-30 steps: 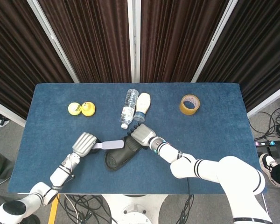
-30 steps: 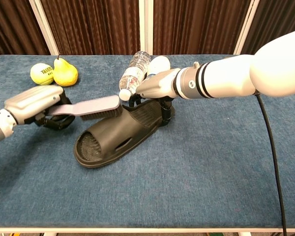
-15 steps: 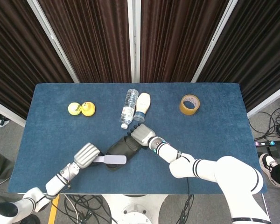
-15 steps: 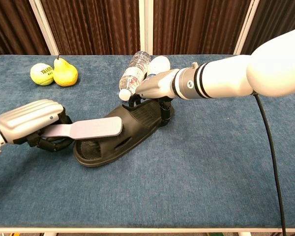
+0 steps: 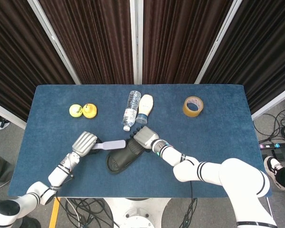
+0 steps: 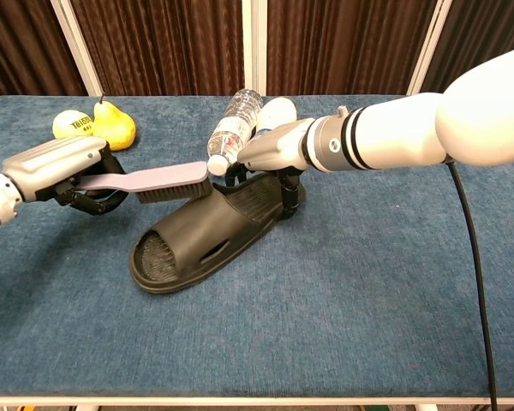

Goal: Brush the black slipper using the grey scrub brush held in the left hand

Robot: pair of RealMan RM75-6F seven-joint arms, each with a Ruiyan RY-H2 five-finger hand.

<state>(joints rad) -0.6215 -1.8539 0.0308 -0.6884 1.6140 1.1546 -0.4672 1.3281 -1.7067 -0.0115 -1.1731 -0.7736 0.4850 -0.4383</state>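
Left hand [image 6: 56, 167] is closed around the handle of the grey scrub brush [image 6: 158, 182], whose bristled head is held just beside the inner edge of the black slipper [image 6: 214, 227], apparently just off it. Across the slipper, its heel end is pinned to the worktop [image 6: 368, 282] by the right hand [image 6: 270, 154], fingers clamped on it. A brushing stroke appears to be in hand; next, the bristles need to be drawn over the strap toward the toe.
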